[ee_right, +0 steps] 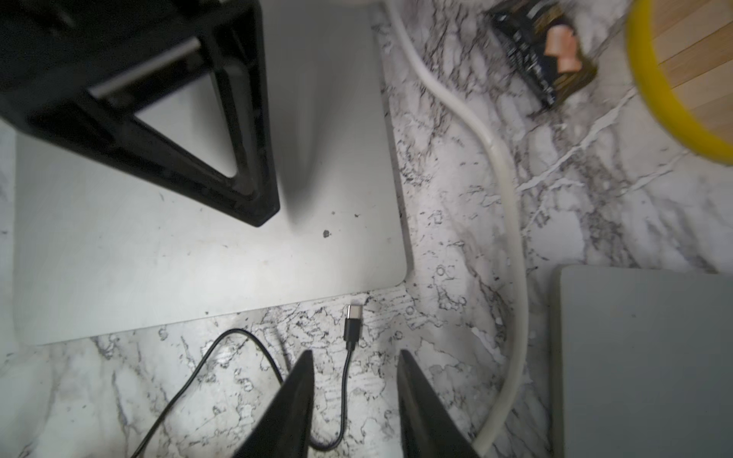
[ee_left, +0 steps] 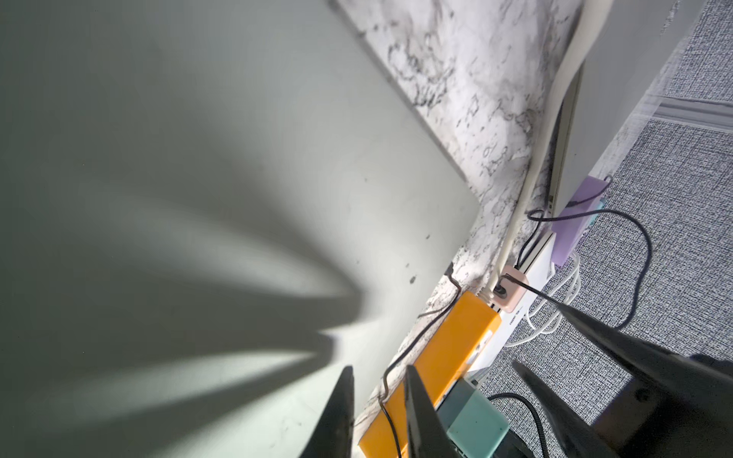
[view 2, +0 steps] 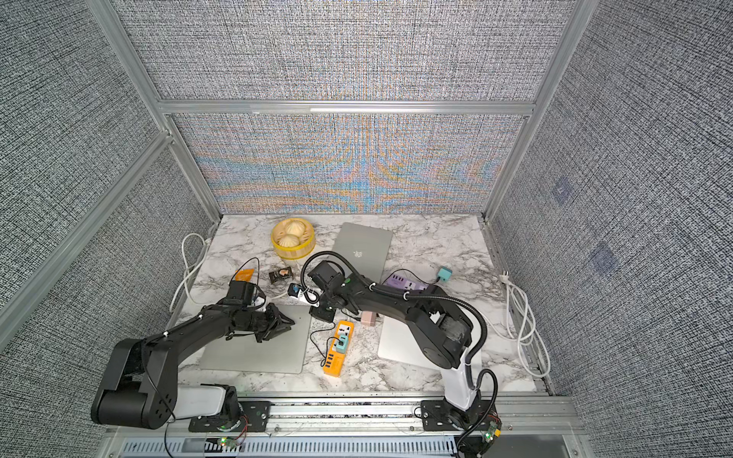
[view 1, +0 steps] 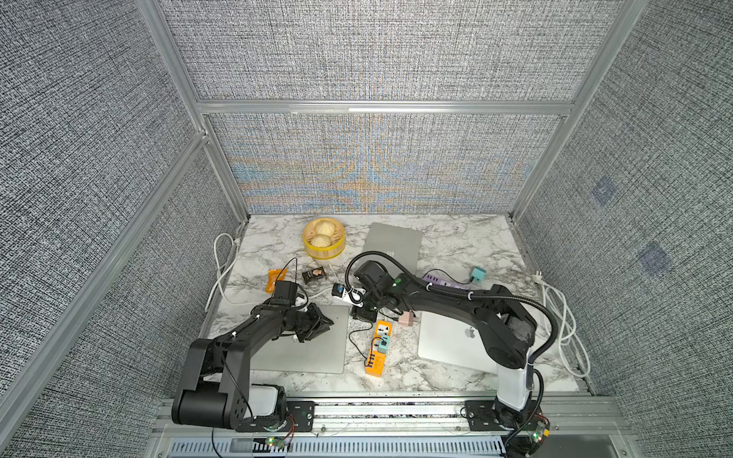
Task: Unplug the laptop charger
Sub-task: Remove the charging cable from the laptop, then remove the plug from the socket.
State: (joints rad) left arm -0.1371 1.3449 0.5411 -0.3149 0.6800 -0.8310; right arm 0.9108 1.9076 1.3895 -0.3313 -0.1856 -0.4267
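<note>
Hovering over the grey laptop [ee_right: 198, 257] lid, the left gripper [ee_left: 378, 368] has fingers nearly closed, clasping nothing; just off that laptop's edge, the charger plug [ee_right: 354, 323] lies loose on the marble table [ee_right: 456, 238]; the right gripper [ee_right: 355, 355] stands parted astride the cable [ee_right: 344, 400], gripping nothing.

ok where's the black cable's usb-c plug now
In the right wrist view the usb-c plug lies on the marble table beside the silver laptop's edge, ahead of the right tool.
</note>
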